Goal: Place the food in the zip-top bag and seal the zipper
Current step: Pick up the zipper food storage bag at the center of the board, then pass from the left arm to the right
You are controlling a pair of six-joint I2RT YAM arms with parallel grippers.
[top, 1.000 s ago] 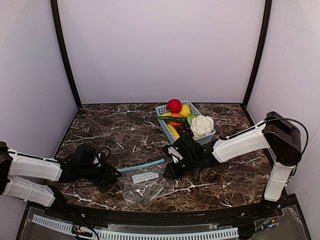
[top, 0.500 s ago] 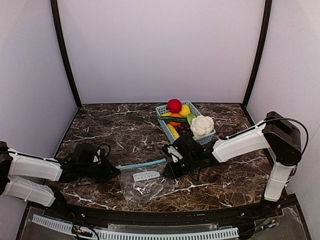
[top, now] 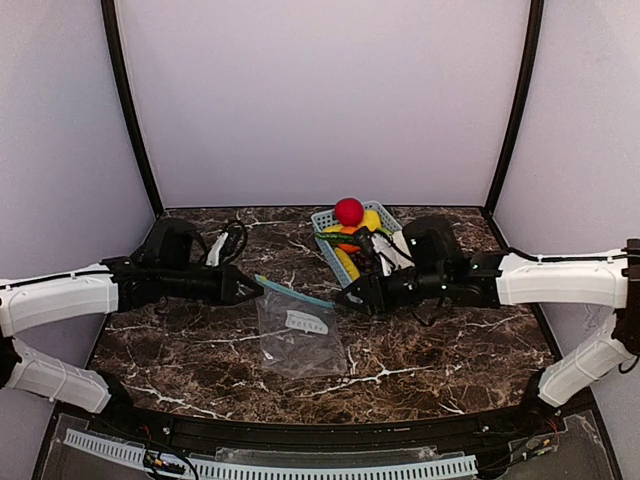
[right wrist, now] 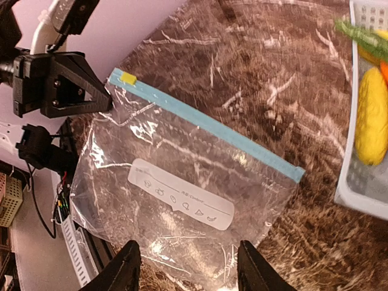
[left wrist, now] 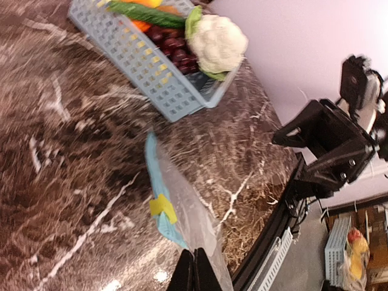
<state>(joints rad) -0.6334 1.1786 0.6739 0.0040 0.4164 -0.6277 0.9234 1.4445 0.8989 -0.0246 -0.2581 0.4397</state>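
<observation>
bag [right wrist: 182,151]: clear glossy plastic | table [top: 200,330]: polished marble | basket [left wrist: 151,76]: matt plastic

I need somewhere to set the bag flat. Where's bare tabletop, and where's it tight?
Free: the marble table in front of the right arm, right of the zip-top bag; also the near-left patch between left arm and table edge. Crowded: mid-table, where left gripper, right gripper and basket cluster near the bag's mouth.

Even, soft light fills the overhead view; shadows are faint. Both wrist views are motion-blurred, the worktop [left wrist: 60,151] veins smeared. Glare streaks the zip-top bag [right wrist: 182,157].
</observation>
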